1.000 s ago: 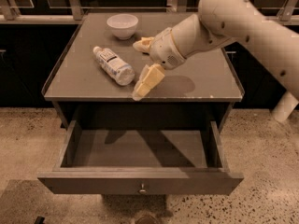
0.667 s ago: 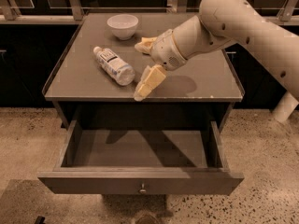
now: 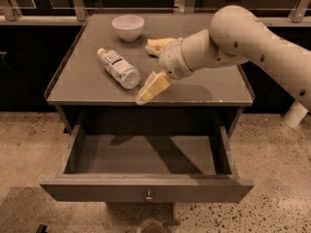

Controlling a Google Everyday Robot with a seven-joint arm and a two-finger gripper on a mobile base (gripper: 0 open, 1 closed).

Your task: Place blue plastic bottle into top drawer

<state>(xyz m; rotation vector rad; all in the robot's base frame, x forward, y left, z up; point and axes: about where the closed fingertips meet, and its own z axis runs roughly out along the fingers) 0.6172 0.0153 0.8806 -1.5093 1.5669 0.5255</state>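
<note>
the white arm (image 3: 233,38) is reaching in from the right over the grey cabinet top (image 3: 77,84). its gripper (image 3: 156,65) is hovering just right of the blue plastic bottle (image 3: 118,68), pointing toward it. the two tan fingers are standing spread wide, one (image 3: 153,87) hanging near the front edge of the top and the other (image 3: 159,43) sitting farther back, with nothing between them, so the tool is released and grasping nothing.

the bottle is lying on its side on the cabinet top, white cap pointing back-left past the left of the white bowl (image 3: 128,26) and its base pointing front-right, close to the nearer finger; whether they are touching cannot be told. the bowl is standing upright at the back of the top, apart from the bottle.

below, the top drawer (image 3: 146,154) is sitting pulled well out, its inside showing bare grey, with a small round metal knob (image 3: 148,196) at the centre of its front panel. the cabinet is standing on a speckled floor (image 3: 277,154).
</note>
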